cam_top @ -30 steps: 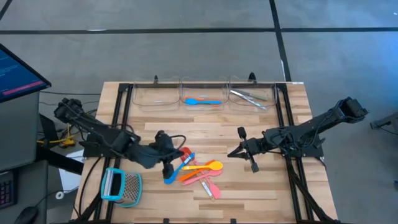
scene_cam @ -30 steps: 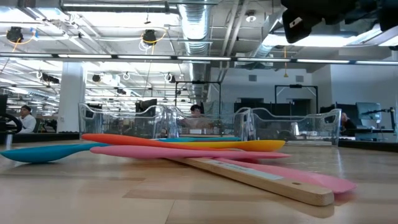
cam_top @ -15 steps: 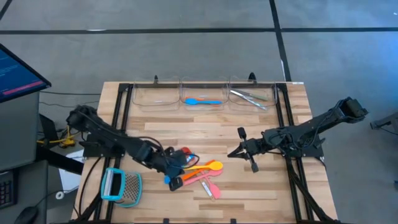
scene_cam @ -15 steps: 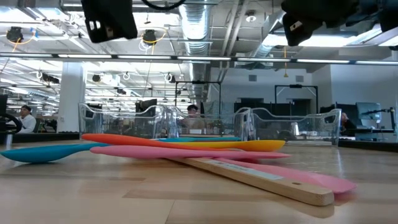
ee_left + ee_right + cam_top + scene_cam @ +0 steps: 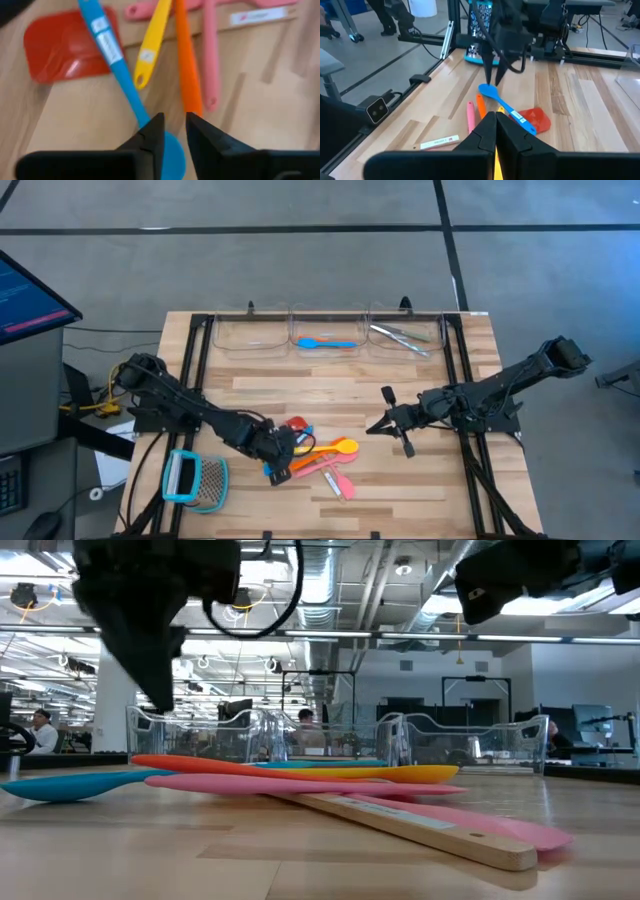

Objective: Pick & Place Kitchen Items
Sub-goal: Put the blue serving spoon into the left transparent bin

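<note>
A pile of slim utensils lies on the wooden table [image 5: 400, 500]: a blue spoon [image 5: 112, 55], a yellow spoon [image 5: 150, 45], an orange one [image 5: 186, 70], pink ones [image 5: 210, 55] and a red spatula head [image 5: 70, 45]. My left gripper [image 5: 174, 120] points steeply down, open by a narrow gap. It hovers just above the blue spoon's bowl [image 5: 489, 91] and the orange handle's end, touching neither as far as I can see. My right gripper [image 5: 372, 426] stays shut in the air, to the right of the pile.
Three clear bins stand along the far edge; the middle one [image 5: 325, 330] holds a blue spoon, the right one [image 5: 405, 335] a silvery metal piece. A teal-framed mesh tool [image 5: 193, 478] lies near the front left. Bare wood lies around the pile.
My left gripper has come down toward the utensil pile and tipped to point more steeply downward, reaching a little toward the table's front edge. In the low view it has dropped into sight from above. The utensils lie as before.
</note>
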Robot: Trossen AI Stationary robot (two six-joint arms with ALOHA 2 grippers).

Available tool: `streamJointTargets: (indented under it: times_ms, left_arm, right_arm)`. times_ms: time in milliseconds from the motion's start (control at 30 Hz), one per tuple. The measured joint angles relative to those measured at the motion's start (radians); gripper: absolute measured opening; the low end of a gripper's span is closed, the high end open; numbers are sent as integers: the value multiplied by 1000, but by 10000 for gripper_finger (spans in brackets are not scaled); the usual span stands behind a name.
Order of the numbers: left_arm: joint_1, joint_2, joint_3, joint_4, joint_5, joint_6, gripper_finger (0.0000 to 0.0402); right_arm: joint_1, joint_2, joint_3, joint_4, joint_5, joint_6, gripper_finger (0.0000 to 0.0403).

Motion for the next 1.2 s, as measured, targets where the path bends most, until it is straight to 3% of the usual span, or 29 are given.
streamJointTargets:
  times_ms: [400,567,1200]
  left_arm:
    - [53,0,-112,49,0,-164,160]
    - [57,0,-148,162,0,-165,164]
    - [57,14,-159,236,-7,-165,164]
  right_arm:
    - [0,0,0,1,0,0,1]
    - [0,0,0,2,0,0,1]
    - [0,0,0,2,0,0,1]
